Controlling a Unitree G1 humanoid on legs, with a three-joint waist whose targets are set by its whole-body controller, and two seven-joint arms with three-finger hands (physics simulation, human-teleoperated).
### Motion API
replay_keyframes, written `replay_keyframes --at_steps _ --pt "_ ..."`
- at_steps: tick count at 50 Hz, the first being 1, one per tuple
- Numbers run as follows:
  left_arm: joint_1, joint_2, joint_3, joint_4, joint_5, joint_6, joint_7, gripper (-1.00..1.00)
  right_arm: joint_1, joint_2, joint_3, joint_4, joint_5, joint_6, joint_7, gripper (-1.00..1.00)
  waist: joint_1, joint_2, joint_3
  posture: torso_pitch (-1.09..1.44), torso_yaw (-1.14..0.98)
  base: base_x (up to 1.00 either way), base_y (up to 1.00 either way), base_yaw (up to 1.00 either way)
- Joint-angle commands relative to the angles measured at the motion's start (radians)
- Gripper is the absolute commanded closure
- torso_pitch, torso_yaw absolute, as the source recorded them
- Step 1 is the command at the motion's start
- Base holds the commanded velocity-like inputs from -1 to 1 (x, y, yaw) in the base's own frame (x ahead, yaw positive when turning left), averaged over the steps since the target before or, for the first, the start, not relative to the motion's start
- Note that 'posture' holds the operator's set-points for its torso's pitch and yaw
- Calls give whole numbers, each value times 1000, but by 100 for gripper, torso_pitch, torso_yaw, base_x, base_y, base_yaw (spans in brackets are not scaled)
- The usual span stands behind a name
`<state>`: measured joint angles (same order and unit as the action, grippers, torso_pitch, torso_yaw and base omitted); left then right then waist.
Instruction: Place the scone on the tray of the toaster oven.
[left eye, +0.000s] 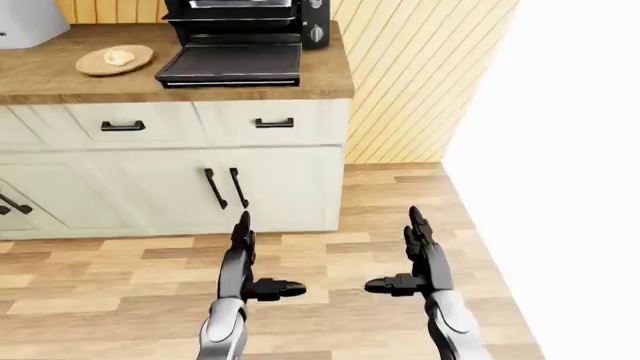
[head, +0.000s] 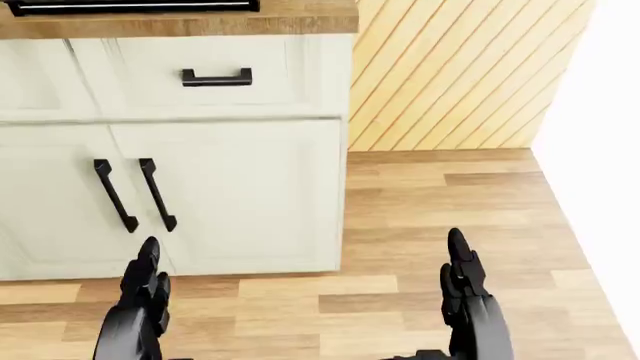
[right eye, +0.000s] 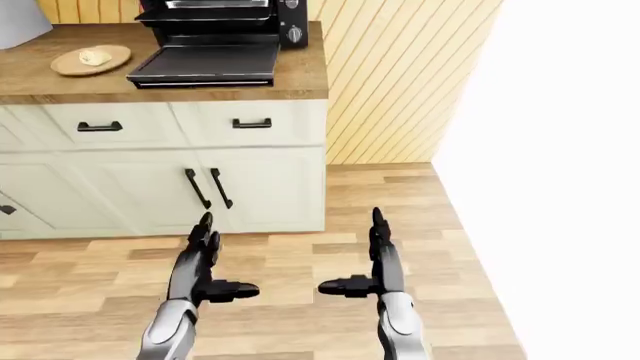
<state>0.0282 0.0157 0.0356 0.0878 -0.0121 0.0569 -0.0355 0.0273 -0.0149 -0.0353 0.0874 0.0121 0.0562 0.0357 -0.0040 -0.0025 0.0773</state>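
Note:
A pale scone (left eye: 119, 56) lies on a round wooden plate (left eye: 93, 66) on the counter at the upper left of the left-eye view. Right of it stands the black toaster oven (left eye: 250, 19) with its door (left eye: 231, 64) folded down flat toward me. Both my hands hang low over the floor, well below the counter. My left hand (left eye: 246, 262) is open, fingers up and thumb pointing right. My right hand (left eye: 412, 259) is open too, thumb pointing left. Neither holds anything.
The wooden counter (left eye: 325, 71) tops cream cabinets with black drawer pulls (left eye: 273, 122) and door handles (left eye: 226, 187). A slatted wood wall (left eye: 420, 82) rises to the right of the counter's end. Plank floor (left eye: 330, 255) lies between me and the cabinets. A grey appliance (left eye: 25, 22) shows at top left.

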Motion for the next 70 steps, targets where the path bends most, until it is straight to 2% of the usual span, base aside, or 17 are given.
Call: replay_keyframes --at_steps 1,3,4,5,7,15,18,22,28,35,43,48,53,63,65,68,70 --pt "-28 2 -1 -90 -2 -54 0 -100 -29 -4 3 -80 -7 -60 -3 -100 -2 -8 -1 0 0 0 0 0" --pt "-26 2 -3 -93 0 -52 0 -100 -32 -5 6 -68 -20 -67 -7 -100 7 -1 -61 0 0 0 0 0" --pt "-24 1 -3 -98 0 -48 0 -100 -32 -5 3 -73 -16 -61 -5 -100 7 -1 -52 0 0 0 0 0" --pt "-24 1 -3 -96 1 -50 0 -100 -37 -4 3 -56 -18 -71 -6 -100 6 -6 -17 0 0 0 0 0" --pt "-28 2 -2 -88 0 -53 -1 -100 -32 -4 6 -65 -24 -68 -6 -100 7 -8 -69 0 0 0 0 0" --pt "-45 10 10 -103 -39 22 -25 -100 -45 -6 4 -57 -36 -57 -12 -100 8 -5 -81 0 0 0 0 0" --pt "-144 28 45 -21 -93 59 -54 -100 -85 -13 -5 -46 -31 -11 -15 -100 9 -3 -84 0 0 0 0 0" --pt "-415 94 88 134 -95 86 8 -100 -308 -70 -77 28 38 100 -22 -100 8 -2 -95 0 0 0 0 0" --pt "-714 201 99 7 -105 372 5 -100 -600 -188 -127 -120 97 429 -33 -100 9 -5 -100 0 0 0 0 0" --pt "-963 376 195 -141 -202 681 8 -100 -799 -351 -229 -254 193 673 -16 -100 6 -6 -84 0 0 0 0 0" --pt "-945 537 325 -453 -378 932 56 -100 -893 -549 -323 -409 349 869 -70 -100 7 -2 -52 0 0 0 0 0" --pt "-909 623 348 -468 -436 928 73 -100 -879 -601 -347 -458 427 901 -90 -100 7 -3 -41 0 0 0 0 0" --pt "-984 715 398 -482 -546 1001 129 -100 -949 -654 -372 -505 527 990 -147 -100 7 -3 -37 0 0 0 0 0" --pt "-944 782 382 -448 -652 937 202 -100 -942 -705 -360 -502 663 947 -241 -100 12 2 -28 0 0 0 0 0" --pt "-941 788 382 -447 -662 933 208 -100 -942 -710 -357 -502 672 943 -246 -100 7 1 -49 0 0 0 14 0" --pt "-937 795 380 -450 -676 931 217 -100 -933 -716 -358 -498 683 936 -252 -100 4 13 -47 0 0 0 15 0" --pt "-933 798 380 -452 -683 928 221 -100 -927 -718 -357 -494 685 927 -257 -100 3 43 -49 0 0 0 15 0"
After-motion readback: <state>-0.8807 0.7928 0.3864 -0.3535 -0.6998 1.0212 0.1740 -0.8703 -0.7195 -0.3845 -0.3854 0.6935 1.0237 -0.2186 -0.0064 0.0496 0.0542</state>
